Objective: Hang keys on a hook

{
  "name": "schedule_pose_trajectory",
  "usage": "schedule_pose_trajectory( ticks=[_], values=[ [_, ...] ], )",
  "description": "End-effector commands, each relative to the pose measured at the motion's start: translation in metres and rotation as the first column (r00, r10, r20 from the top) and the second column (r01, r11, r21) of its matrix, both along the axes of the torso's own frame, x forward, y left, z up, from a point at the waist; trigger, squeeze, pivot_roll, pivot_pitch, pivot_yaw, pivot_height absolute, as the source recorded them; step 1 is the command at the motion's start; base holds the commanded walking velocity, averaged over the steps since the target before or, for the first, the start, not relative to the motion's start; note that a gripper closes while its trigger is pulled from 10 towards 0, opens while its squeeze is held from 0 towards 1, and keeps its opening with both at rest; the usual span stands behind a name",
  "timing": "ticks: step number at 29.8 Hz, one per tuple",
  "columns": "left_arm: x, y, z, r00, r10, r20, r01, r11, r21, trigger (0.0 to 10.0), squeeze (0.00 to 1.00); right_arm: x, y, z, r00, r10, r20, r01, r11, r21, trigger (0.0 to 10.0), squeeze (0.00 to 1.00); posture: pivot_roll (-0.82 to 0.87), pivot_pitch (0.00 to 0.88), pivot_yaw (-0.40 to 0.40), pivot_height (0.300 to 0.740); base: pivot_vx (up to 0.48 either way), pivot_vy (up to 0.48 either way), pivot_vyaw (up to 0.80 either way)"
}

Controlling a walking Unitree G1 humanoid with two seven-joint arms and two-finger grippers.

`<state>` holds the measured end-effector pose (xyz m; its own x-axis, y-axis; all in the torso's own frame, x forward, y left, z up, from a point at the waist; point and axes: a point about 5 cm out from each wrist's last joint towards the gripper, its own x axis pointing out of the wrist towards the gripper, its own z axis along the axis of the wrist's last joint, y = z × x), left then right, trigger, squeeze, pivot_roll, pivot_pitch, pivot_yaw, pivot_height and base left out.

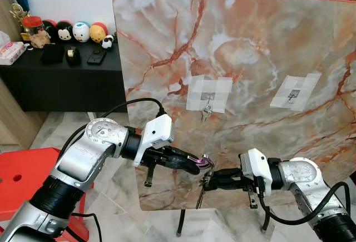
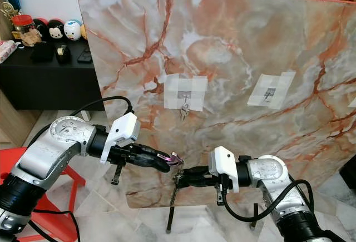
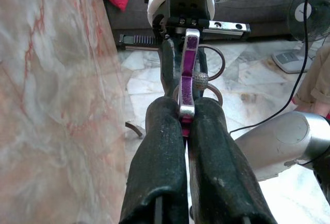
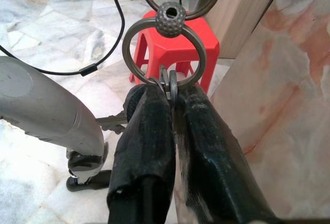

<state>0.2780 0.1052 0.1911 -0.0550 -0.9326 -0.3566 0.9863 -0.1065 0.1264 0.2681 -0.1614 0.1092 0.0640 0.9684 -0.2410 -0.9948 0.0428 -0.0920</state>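
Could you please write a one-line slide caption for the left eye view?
Both pincers, left and right, grip one key bunch below a taped hook on the upright marble board.

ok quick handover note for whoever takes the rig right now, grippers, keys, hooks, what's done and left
Left gripper: shut on the purple carabiner of the key bunch.
Right gripper: shut on the bunch's key ring.
Both meet low in front of the upright marble board.
Left taped hook already carries a key; right taped hook is bare.
Left to do: raise the bunch and hang it on a hook.
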Motion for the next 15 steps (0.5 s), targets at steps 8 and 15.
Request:
schedule_pose_trajectory(
  ticks=[8, 15],
  values=[
    [0.016, 0.002, 0.011, 0.984, 0.113, 0.141, -0.108, 0.993, -0.043, 10.0, 0.0, 0.004, -0.004, 0.004, 1.0, -0.026, 0.002, 0.026, 1.0, 0.004, 0.0, 0.0, 0.05, 0.0, -0.119, 0.74, 0.0, 0.0, 0.0],
    [0.021, 0.011, 0.013, 0.976, 0.15, 0.16, -0.145, 0.988, -0.046, 10.0, 1.0, 0.004, -0.005, 0.004, 1.0, -0.028, 0.001, 0.028, 1.0, 0.003, 0.0, 0.0, 0.05, 0.0, -0.12, 0.74, 0.0, 0.0, 0.0]
  ],
)
